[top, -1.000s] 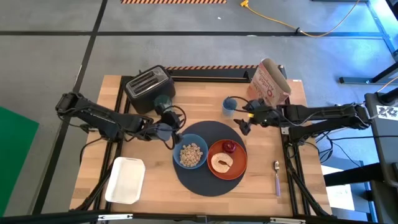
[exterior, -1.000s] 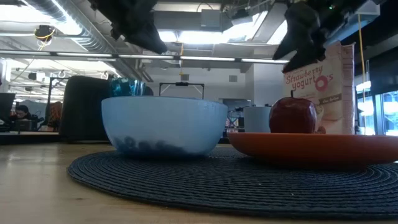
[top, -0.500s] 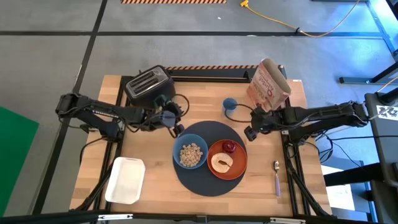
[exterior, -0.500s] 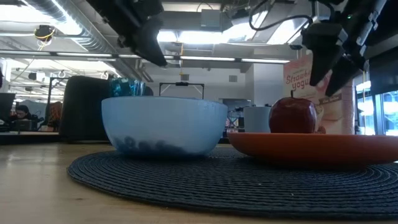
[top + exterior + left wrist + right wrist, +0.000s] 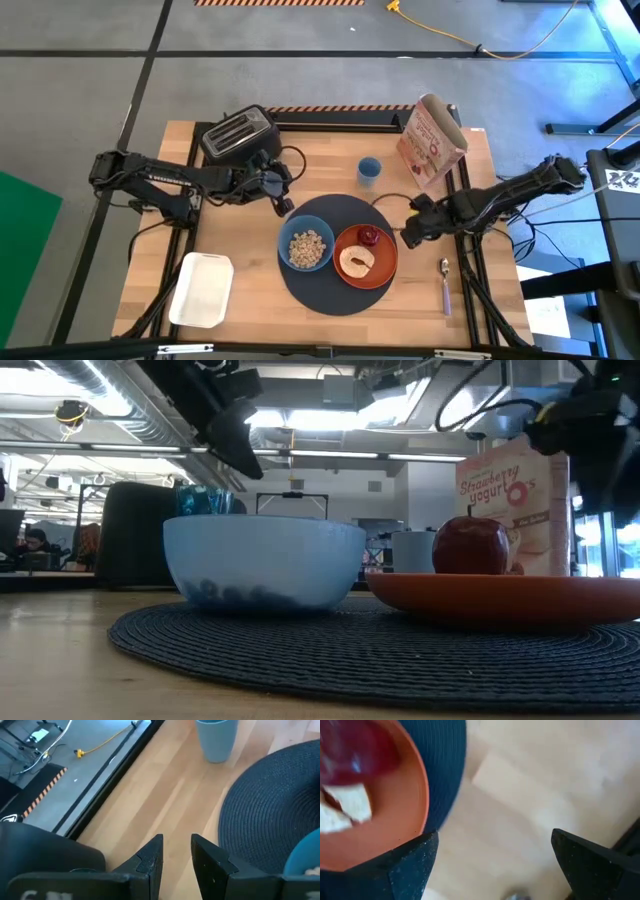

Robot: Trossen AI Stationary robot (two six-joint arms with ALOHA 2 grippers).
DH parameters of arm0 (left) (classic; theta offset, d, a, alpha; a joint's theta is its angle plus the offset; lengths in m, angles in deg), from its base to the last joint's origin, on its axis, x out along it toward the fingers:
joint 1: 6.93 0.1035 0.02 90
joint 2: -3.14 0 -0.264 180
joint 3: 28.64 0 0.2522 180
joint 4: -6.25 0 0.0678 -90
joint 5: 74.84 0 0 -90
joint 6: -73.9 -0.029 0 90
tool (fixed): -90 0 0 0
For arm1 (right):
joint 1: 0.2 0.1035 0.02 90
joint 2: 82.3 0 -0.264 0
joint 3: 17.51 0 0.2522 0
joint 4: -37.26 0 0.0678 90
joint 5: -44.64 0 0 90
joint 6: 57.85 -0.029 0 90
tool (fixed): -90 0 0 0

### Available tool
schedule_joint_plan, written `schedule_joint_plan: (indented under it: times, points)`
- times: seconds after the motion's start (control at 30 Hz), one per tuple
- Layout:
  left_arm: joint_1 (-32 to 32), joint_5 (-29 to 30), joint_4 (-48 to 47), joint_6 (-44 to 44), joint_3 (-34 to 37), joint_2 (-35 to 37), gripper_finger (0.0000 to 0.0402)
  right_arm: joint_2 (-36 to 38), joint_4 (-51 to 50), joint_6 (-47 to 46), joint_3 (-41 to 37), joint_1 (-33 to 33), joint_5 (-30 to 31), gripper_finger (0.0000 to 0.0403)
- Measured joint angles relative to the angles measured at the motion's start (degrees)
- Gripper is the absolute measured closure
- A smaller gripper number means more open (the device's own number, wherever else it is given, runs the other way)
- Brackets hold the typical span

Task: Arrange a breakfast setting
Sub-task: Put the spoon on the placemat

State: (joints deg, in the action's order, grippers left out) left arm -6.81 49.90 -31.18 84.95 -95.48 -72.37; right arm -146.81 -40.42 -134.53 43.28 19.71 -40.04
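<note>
The dark blue-grey mat (image 5: 335,290) lies mid-table. On it stand the blue bowl (image 5: 307,248), with cereal in it, and the orange plate (image 5: 380,268), which carries the round toasted bread (image 5: 355,262) and the dark-red fruit (image 5: 369,236). The teal glass (image 5: 369,170) stands on the wood beyond the mat. The purple-handled spoon (image 5: 445,285) lies to the right of the mat. My left gripper (image 5: 283,205) hovers by the mat's far-left rim, narrowly open and empty (image 5: 176,840). My right gripper (image 5: 408,237) hovers just right of the plate, wide open and empty (image 5: 494,837).
The black toaster (image 5: 238,138) stands at the far left and the red-and-white cereal box (image 5: 432,135) at the far right. A white tray (image 5: 203,290) lies near the front left corner. Bare wood shows between the mat and the spoon.
My right gripper has gone from beside the teal glass toward the table's near edge and now hovers by the plate's right rim. My left gripper has drawn back a little toward the far edge, away from the bowl. No object has moved.
</note>
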Motion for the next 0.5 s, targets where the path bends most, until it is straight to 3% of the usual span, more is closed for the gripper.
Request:
schedule_joint_plan:
  times: [0.33,0.5]
  points:
    - [0.80,0.62,0.64,-4.31,-0.07,2.83,0.0305,-9.69,-0.48,-13.51,0.00,12.79,-16.61,0.0046]
    - [2.27,0.60,2.12,-5.69,-0.07,4.41,0.0305,-13.58,1.86,-16.78,0.00,17.82,-19.71,0.0079]
